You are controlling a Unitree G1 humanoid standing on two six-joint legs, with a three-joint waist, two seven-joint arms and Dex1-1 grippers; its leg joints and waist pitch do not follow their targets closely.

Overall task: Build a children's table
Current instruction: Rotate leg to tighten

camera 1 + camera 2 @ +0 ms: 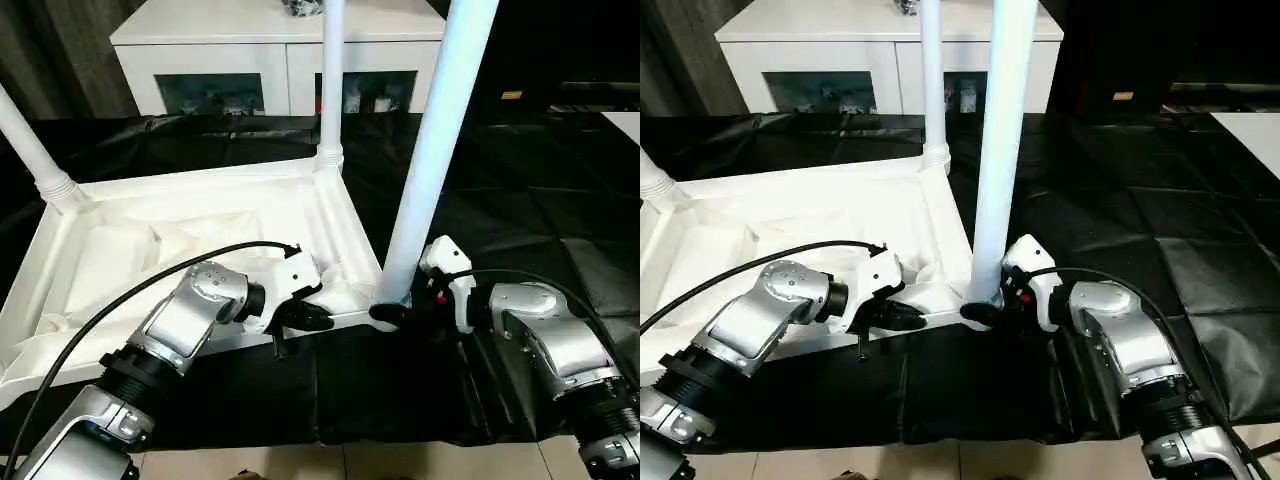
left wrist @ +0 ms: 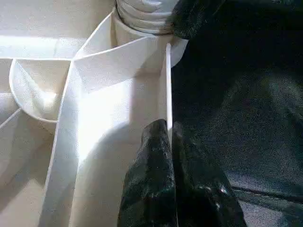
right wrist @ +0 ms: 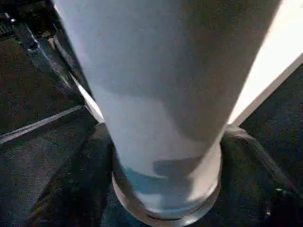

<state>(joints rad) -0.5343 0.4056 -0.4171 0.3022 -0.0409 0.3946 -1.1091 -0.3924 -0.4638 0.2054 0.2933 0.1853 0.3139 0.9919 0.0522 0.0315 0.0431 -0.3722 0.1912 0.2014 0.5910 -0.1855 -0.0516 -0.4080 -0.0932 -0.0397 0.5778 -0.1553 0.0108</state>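
Three legs stand in the upturned tabletop (image 1: pixel 200 230) — the near leg (image 1: pixel 430 160) is gripped by the right gripper (image 1: pixel 392 312); the left gripper (image 2: pixel 168 142) pinches the tabletop's rim. One leg seems left.

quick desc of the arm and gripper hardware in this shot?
Both forearms are silver metal with ribbed black wrist collars. Left gripper and right gripper have white housings and glossy black fingers. A black cable loops along each arm; red spot on the right housing.

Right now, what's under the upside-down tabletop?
Black sheeting lies under the tabletop and spreads out past its edges on the near and right sides. The tabletop itself covers whatever is directly beneath it, so whether anything else lies under there cannot be seen.
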